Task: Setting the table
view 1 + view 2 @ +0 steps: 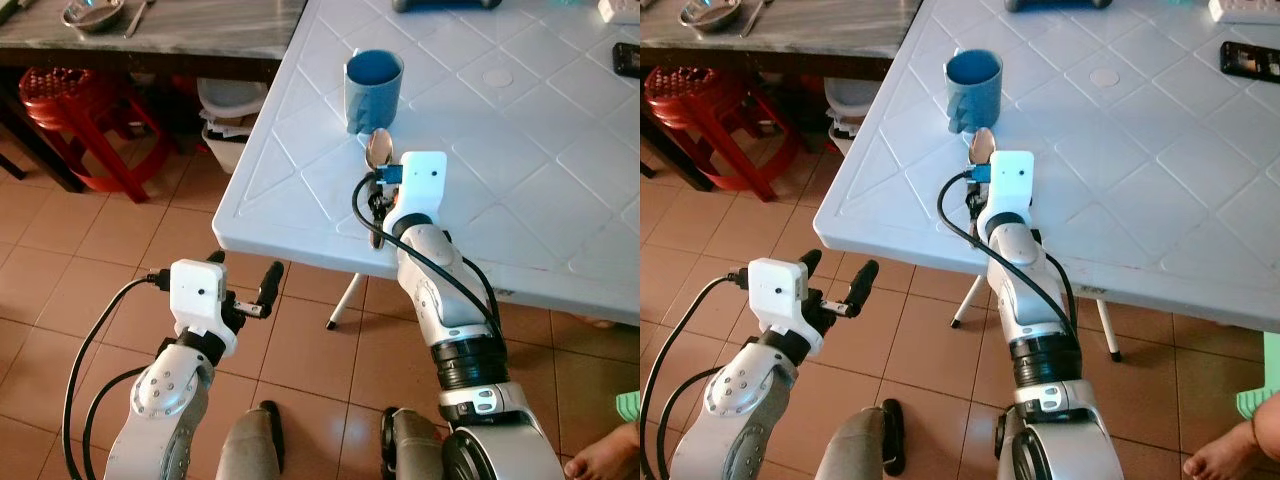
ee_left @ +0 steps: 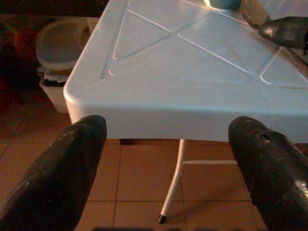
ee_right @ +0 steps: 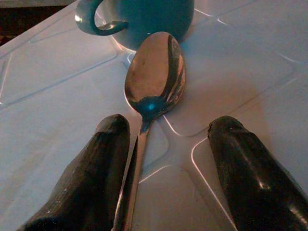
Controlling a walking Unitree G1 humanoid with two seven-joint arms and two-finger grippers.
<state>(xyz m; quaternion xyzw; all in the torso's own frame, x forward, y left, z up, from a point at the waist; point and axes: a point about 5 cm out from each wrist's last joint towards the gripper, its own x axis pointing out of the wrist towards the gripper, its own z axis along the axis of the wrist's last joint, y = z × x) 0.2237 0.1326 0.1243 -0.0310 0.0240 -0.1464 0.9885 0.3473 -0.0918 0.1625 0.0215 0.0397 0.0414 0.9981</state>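
Note:
A metal spoon (image 3: 156,72) lies on the white plastic table (image 1: 300,170), its bowl pointing at a blue mug (image 1: 373,88) that stands just beyond it. My right gripper (image 3: 168,127) rests low over the table near its front edge, open. The spoon's handle runs between the fingers, close against one finger (image 3: 91,173), and the other finger stands well apart from it. My left gripper (image 1: 837,270) is held open at about table-top height in front of the table's corner, with nothing in it.
A dark wooden table with a metal bowl (image 1: 93,14) stands at the back left, with a red stool (image 1: 75,110) under it and a white bin (image 1: 230,120) beside. A black phone (image 1: 626,60) lies far right on the table. A person's foot (image 1: 605,460) is on the floor at right.

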